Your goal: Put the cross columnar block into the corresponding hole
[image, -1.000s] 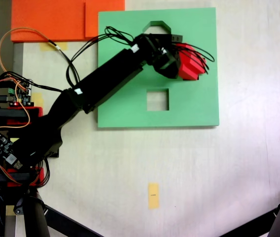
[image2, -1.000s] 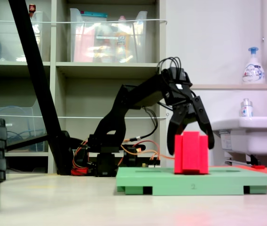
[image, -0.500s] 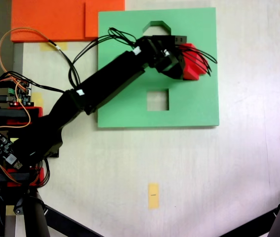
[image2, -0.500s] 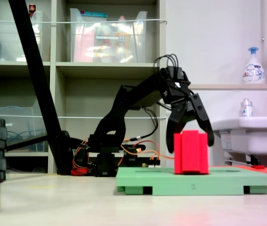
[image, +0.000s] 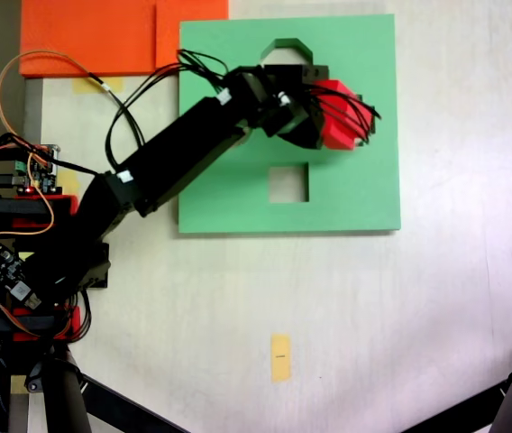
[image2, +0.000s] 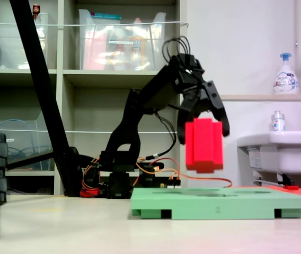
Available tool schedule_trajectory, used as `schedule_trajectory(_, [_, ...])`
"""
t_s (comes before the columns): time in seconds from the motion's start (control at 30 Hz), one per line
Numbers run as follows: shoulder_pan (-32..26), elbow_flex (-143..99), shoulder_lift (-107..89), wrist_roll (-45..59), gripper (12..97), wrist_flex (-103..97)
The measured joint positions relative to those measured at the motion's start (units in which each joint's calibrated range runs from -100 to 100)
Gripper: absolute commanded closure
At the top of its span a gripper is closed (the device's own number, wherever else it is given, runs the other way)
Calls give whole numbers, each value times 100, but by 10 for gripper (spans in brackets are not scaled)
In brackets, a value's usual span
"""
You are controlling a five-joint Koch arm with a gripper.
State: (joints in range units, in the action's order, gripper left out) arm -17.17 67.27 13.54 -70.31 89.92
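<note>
The pale surface (image: 400, 316) filled most of the top-down fixed view and ran across the bottom of the side-on fixed view. The light-green foam board (image: 355, 194) (image2: 246, 202) lay flat on it, in the upper centre of the top-down fixed view and at lower right of centre in the side-on fixed view. An orange foam sheet (image: 94, 36) lay at the upper left of the top-down view, its lower right part overlapped by the board's upper left corner. The black arm (image: 166, 158) (image2: 140, 108) reached from its base at the left edge up and right over the board. A square cutout (image: 288, 183) was open in the board's middle, and part of an angular cutout (image: 285, 47) showed near its top edge; the plus-shaped hole could not be made out. The end effector (image2: 202, 128) was clamped on the cross columnar block (image: 335, 126) (image2: 204, 145), one finger on each side of the block's upper part. The block hung upright, clear of the board, with a visible gap below it in the side-on view.
</note>
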Motion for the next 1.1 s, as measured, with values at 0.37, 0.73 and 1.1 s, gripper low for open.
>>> schedule_trajectory(0.37, [-54,0,862,166,703,88])
schedule_trajectory(0.73, [-54,29,1313,357,703,-529])
schedule_trajectory(1.1, [-59,147,1354,586,701,-627])
